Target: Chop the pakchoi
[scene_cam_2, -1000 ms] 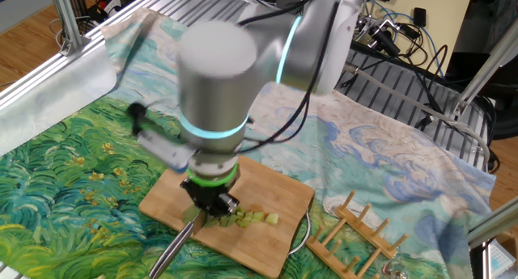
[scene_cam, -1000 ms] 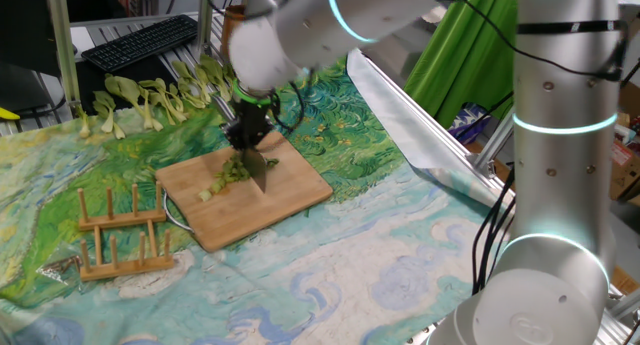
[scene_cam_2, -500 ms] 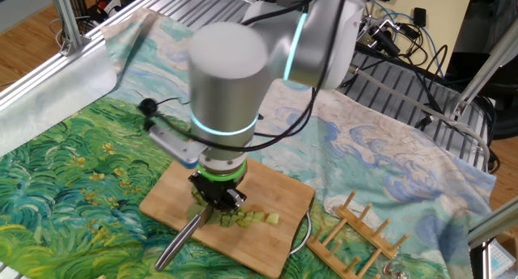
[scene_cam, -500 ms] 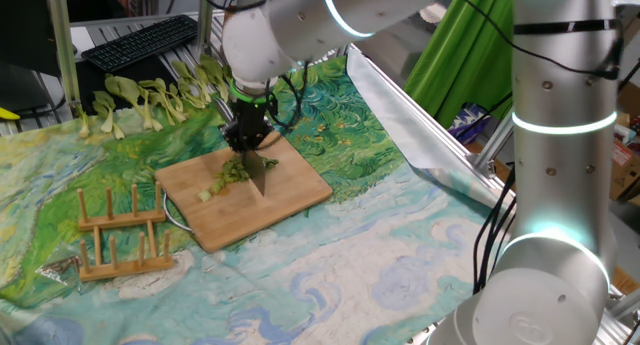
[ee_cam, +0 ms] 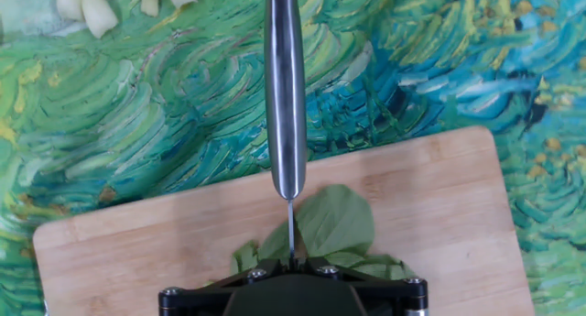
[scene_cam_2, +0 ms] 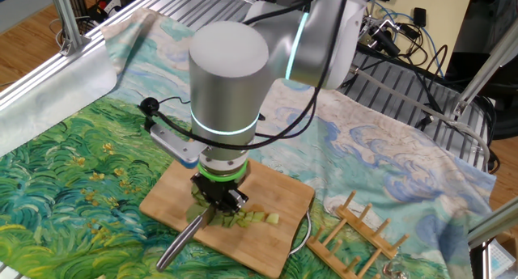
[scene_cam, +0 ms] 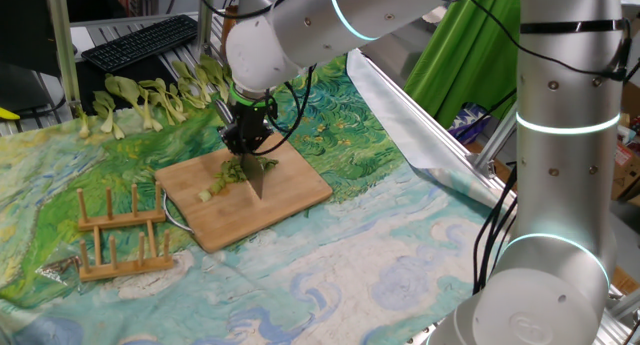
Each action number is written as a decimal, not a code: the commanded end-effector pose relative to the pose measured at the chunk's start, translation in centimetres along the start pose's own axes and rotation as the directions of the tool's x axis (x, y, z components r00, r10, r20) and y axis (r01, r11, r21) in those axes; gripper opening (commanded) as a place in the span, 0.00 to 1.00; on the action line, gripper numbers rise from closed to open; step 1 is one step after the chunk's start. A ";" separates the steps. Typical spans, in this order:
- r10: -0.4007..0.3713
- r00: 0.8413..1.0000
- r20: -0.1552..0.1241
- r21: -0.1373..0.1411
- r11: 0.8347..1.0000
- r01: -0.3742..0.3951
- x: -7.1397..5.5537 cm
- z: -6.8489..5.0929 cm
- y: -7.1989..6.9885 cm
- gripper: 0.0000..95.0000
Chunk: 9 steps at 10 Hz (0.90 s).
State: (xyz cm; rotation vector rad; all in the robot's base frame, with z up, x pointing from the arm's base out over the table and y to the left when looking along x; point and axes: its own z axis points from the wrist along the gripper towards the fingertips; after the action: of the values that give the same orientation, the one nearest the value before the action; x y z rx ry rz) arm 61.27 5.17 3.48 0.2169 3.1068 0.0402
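Observation:
The pakchoi (scene_cam: 232, 172) lies on the bamboo cutting board (scene_cam: 290, 200) as short cut stalk pieces (scene_cam_2: 252, 218) and a bunch of green leaves (ee_cam: 334, 226). My gripper (scene_cam: 247, 145) is shut on a steel knife (ee_cam: 284, 87). It stands right over the leafy end, with the blade (scene_cam: 256, 177) down at the board. In the other fixed view my gripper (scene_cam_2: 217, 205) hides part of the pakchoi, and the knife handle (scene_cam_2: 181, 245) sticks out past the board's near edge (scene_cam_2: 275, 194). In the hand view my gripper (ee_cam: 291, 261) sits at the bottom edge.
A row of whole uncut pakchoi (scene_cam: 150, 100) lies behind the board and shows at the top left of the hand view (ee_cam: 82, 3). A wooden rack (scene_cam: 120, 235) stands left of the board. A keyboard (scene_cam: 140, 40) is at the back and a foil sheet (scene_cam: 420, 125) on the right.
The arm has shifted a little over the board and stopped. The knife stays in my gripper at the leafy end of the pakchoi.

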 end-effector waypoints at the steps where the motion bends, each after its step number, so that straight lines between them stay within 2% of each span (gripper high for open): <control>1: 0.042 0.999 0.034 -0.016 0.999 -0.041 0.3 -0.3 0.1 0.00; 5: 0.056 0.998 0.031 -0.014 0.998 -0.055 0.5 -0.6 0.6 0.00; 6: 0.008 0.999 0.034 0.027 1.000 -0.009 0.5 -0.7 0.6 0.00; 7: -0.008 1.000 0.026 0.038 0.999 0.007 0.5 -0.9 0.5 0.00; 9: -0.021 1.000 0.002 0.038 0.999 0.021 0.3 -1.7 0.2 0.00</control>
State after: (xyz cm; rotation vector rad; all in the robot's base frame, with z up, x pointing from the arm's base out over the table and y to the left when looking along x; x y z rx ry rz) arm 60.71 5.28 5.17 0.1866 3.1026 -0.0218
